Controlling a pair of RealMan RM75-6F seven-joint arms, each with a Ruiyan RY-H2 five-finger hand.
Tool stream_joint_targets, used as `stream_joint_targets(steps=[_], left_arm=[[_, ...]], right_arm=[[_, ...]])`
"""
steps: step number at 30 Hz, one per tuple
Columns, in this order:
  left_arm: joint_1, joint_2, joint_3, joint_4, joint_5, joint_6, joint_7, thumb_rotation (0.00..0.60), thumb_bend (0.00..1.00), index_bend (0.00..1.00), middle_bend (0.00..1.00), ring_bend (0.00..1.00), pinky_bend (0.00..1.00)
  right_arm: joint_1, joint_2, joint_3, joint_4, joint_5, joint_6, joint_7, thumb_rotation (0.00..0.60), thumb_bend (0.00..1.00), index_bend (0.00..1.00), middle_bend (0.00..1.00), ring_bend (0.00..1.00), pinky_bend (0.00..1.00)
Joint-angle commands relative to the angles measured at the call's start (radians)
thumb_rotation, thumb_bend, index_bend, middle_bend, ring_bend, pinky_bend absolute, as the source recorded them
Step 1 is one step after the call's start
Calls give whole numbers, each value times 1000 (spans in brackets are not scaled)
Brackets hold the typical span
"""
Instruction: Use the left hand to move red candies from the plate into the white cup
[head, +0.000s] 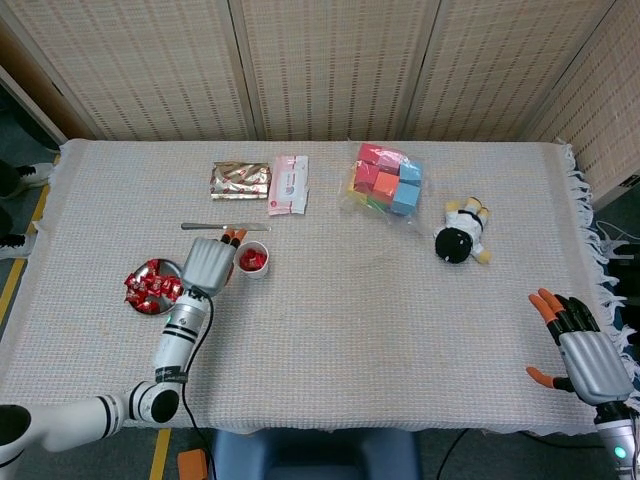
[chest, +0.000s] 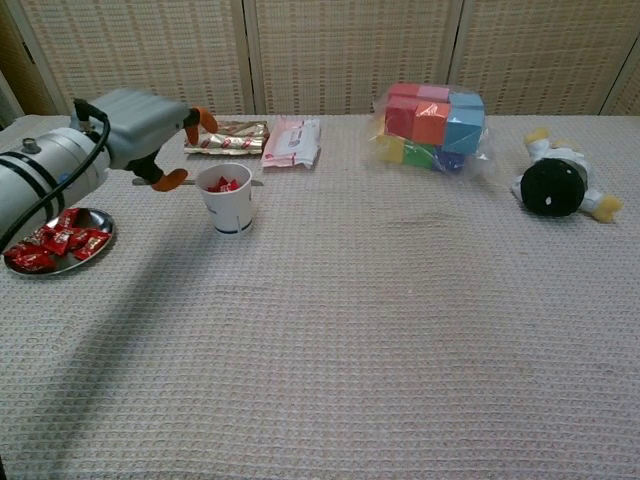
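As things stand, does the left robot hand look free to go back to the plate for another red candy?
Probably yes. The left robot hand hangs empty, fingers apart, between the white cup and the plate. The red candies lie uncovered on the plate beside it, and nothing stands between them.

A: What crowds the paper white cup (chest: 226, 198)?
B: The grey left hand (chest: 140, 122) hangs just at its nine o'clock, fingers spread and empty, above the gap to the round metal plate (chest: 95, 240) of red candies (chest: 55, 240). A thin metal knife (head: 215, 227) lies close at twelve.
A: And open cloth?
B: From three round to six, bare woven tablecloth (chest: 400, 340). The bagged coloured foam blocks (chest: 432, 125) sit well off at two o'clock.
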Motion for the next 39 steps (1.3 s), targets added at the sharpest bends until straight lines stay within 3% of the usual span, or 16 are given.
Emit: stream_joint_targets(steps=[1,10,27,39], left_arm=[[66,82,49,-30,-78,-38,-16,600,438,54,108,642,1000],[102,81,104,98,-176,-115,2,600,435,44,85,640,1000],[108,20,130,208,-166,-117,44,600,436,271,301,642,1000],[117,-7,132,265,-143,-138,32,600,435,314,363,643,1000]], right_arm=[[-1,1,-5,-2,-12,3,1,600,53,0,0,0,0],[3,-4,-11,-6,-33,1,-7,600,53,0,0,0,0],[-4,-2,-9,-7,-23,10,-11,600,53,0,0,0,0],[-2,-5,-8,-9,-18,5,-20,600,53,0,0,0,0]])
